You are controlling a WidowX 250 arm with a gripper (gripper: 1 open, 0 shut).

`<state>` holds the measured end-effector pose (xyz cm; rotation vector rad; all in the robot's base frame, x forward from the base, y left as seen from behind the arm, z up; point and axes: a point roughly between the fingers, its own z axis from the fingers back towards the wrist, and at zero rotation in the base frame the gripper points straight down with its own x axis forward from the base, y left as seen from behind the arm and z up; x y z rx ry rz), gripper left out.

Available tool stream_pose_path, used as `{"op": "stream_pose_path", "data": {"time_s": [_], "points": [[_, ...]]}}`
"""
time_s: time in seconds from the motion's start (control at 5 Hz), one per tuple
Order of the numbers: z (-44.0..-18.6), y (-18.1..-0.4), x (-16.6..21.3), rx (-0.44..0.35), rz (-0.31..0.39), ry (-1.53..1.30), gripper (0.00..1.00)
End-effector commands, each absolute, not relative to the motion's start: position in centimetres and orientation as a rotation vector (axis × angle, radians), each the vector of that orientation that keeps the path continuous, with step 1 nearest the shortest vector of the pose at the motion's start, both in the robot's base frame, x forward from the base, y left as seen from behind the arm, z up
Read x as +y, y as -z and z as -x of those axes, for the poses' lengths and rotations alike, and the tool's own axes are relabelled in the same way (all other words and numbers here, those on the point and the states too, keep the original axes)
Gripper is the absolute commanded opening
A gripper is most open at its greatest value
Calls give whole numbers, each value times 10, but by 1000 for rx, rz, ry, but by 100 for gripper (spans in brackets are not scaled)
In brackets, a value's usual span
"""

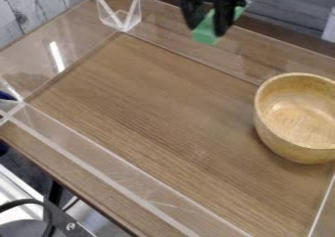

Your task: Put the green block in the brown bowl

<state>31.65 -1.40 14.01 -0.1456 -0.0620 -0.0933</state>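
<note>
The green block (206, 32) hangs in the air near the top middle of the camera view, pinched between the black fingers of my gripper (210, 25). The gripper is shut on it, high above the wooden tabletop. The brown bowl (299, 116), round and light tan, sits empty on the table at the right, lower and to the right of the gripper. Part of the block is covered by the fingers.
Clear acrylic walls (78, 143) fence in the wooden tabletop (157, 114). A small clear bracket (118, 14) stands at the back left corner. The table's front edge drops off at the lower left.
</note>
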Motion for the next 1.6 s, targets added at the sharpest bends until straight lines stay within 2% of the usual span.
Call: {"op": "stream_pose_path", "data": {"time_s": [0.0,0.2,0.4,1.2,1.4], "points": [[-310,-169,-42,-143,154,167,0],[-293,-167,-59,-124,160,223,0],[-286,-158,-75,-100,165,266,0],[-304,-105,-96,-21,168,316,0],[-307,-98,-97,-12,162,315,0]]}}
